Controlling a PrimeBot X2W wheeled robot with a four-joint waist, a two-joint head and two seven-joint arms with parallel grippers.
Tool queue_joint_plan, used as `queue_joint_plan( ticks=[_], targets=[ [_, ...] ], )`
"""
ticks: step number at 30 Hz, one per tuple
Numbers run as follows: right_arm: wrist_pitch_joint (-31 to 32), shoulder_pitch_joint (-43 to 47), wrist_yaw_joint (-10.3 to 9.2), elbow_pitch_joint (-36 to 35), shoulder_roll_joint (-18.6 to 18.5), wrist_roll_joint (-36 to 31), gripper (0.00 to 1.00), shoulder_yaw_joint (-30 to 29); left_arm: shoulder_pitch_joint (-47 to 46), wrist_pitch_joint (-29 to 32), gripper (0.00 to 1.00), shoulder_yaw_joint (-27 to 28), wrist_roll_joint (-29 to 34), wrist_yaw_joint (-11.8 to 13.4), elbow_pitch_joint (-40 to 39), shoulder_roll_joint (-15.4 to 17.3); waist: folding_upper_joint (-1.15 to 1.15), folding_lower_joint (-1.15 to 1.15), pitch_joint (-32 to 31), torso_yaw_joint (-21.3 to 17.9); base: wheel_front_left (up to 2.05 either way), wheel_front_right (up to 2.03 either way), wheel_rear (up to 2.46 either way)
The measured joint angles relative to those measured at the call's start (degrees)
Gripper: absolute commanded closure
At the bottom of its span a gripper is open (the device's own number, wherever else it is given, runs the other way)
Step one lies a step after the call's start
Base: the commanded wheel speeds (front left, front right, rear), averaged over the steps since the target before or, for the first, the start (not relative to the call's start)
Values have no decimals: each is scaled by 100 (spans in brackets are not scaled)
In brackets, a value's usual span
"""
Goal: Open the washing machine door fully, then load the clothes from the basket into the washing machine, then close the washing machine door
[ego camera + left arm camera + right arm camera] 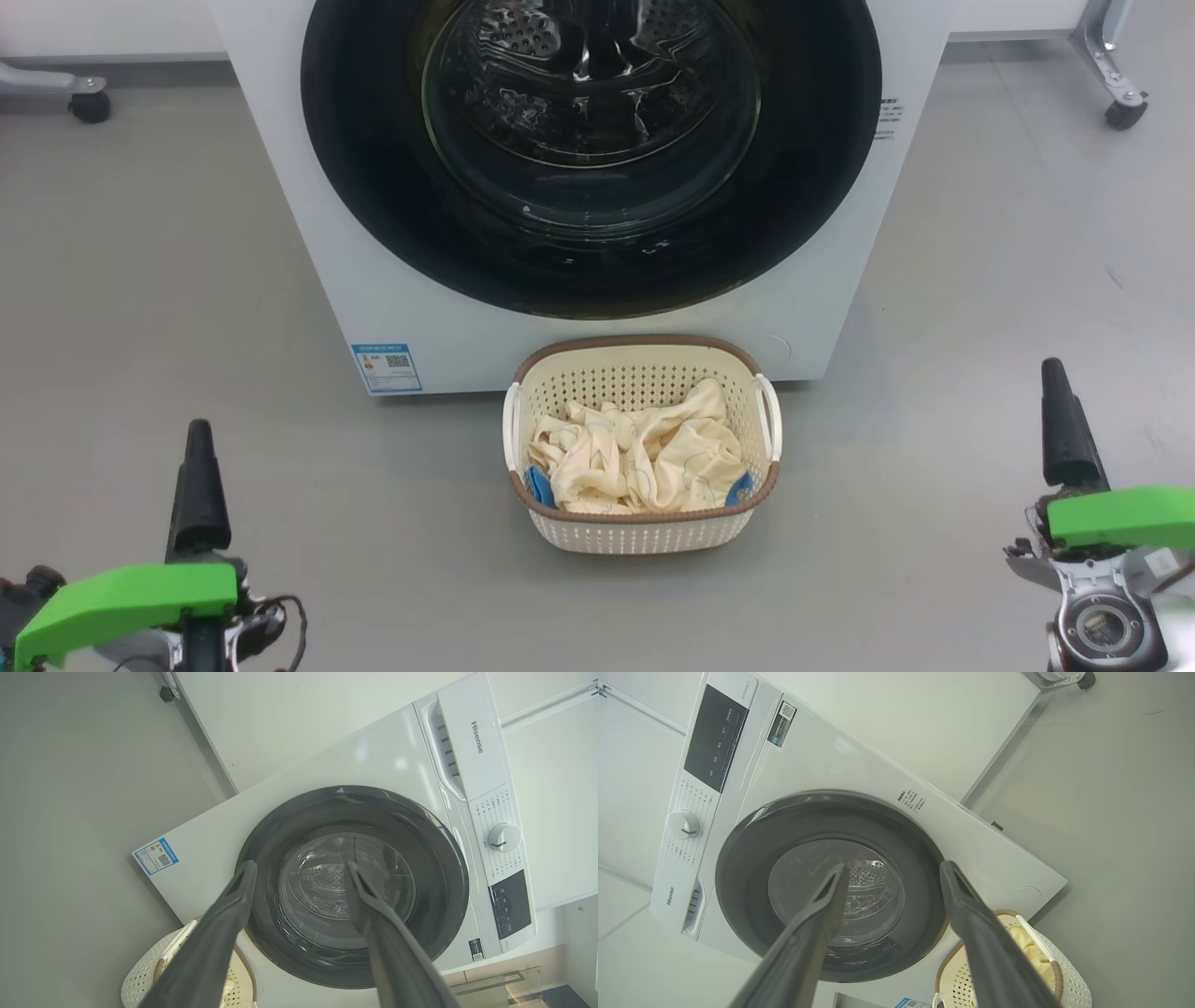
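washing machine door (591,140) shut, top cut off | clothes (639,453) bunched in basket (644,539) | left fingers (224,933) spread | right fingers (980,933) spread

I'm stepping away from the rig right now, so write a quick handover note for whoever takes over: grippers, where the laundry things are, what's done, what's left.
Left gripper: open and empty, held low on the left, touching nothing.
Right gripper: open and empty, held low on the right, touching nothing.
Washing machine door: shut on the washing machine.
Clothes: bunched in the basket, which stands on the floor right in front of the machine, below the door.
Done: nothing yet.
Left: open the door fully, load the clothes, close the door.
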Motion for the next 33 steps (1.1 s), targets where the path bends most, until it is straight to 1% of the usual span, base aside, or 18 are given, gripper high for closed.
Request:
queue_joint_plan(
  ticks=[6,13,17,19,26,33],
  targets=[
    [-110,-70,0,-148,0,-657,0,55,-1,-74,0,-69,667,0,-163,0,0,0,-3,26,0,0,0],
    [-231,-70,0,-263,0,-1257,0,90,-1,-193,0,-126,1354,-1,-348,2,0,0,-24,60,0,0,0],
    [-300,-81,0,-383,-1,-1507,0,91,-1,-275,0,-152,1661,1,-394,2,0,0,-33,79,0,0,0],
    [-307,-82,0,-408,-1,-1736,0,103,-1,-311,0,-172,1809,23,-420,2,0,0,-37,85,0,0,0],
    [-423,-104,0,-461,-2,-2385,0,193,-1,-423,0,-355,2463,25,-455,3,0,0,-46,87,0,0,0],
    [-556,-115,0,-454,-3,-3015,0,231,0,-526,0,-559,3247,46,-448,7,0,0,-54,53,0,0,0]
  ],
)
